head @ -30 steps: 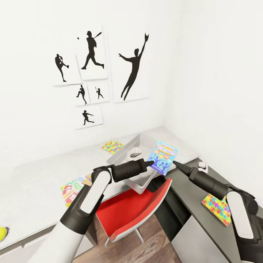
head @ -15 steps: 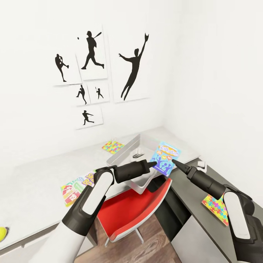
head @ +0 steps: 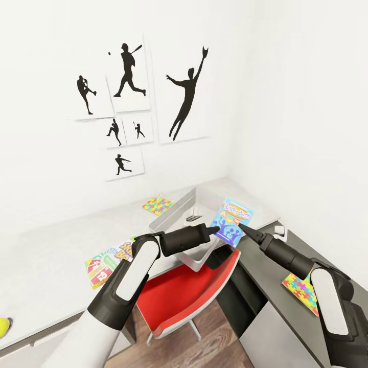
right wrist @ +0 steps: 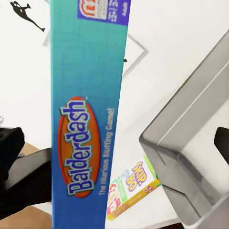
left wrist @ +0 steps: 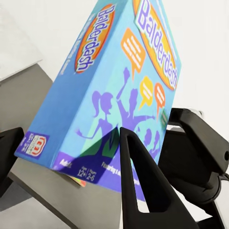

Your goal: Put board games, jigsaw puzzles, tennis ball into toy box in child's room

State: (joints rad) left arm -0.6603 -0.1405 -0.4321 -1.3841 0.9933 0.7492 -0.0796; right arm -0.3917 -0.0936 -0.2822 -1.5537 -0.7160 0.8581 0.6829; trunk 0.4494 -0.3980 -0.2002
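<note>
A blue Balderdash board game (head: 232, 220) hangs tilted in the air over the right rim of the grey toy box (head: 171, 213). My left gripper (head: 214, 229) is shut on its lower left corner; one finger (left wrist: 138, 191) lies across the cover (left wrist: 119, 81). My right gripper (head: 244, 228) is open just to the right of the game, whose side face (right wrist: 88, 119) passes between its spread fingers. A second board game (head: 106, 259) and a jigsaw puzzle (head: 157, 205) lie on the left table. Another jigsaw (head: 301, 293) lies on the right desk. The tennis ball (head: 3, 327) rests at the far left edge.
A red chair (head: 189, 294) stands tucked under the corner where the two desks meet. A small white part of my right gripper shows over the right desk. A small grey (head: 192, 216) part of my left gripper shows over the toy box. Silhouette posters (head: 128, 76) hang on the wall.
The held board game has shifted slightly to the right. The right gripper has edged a little closer to it. The left arm has barely moved.
</note>
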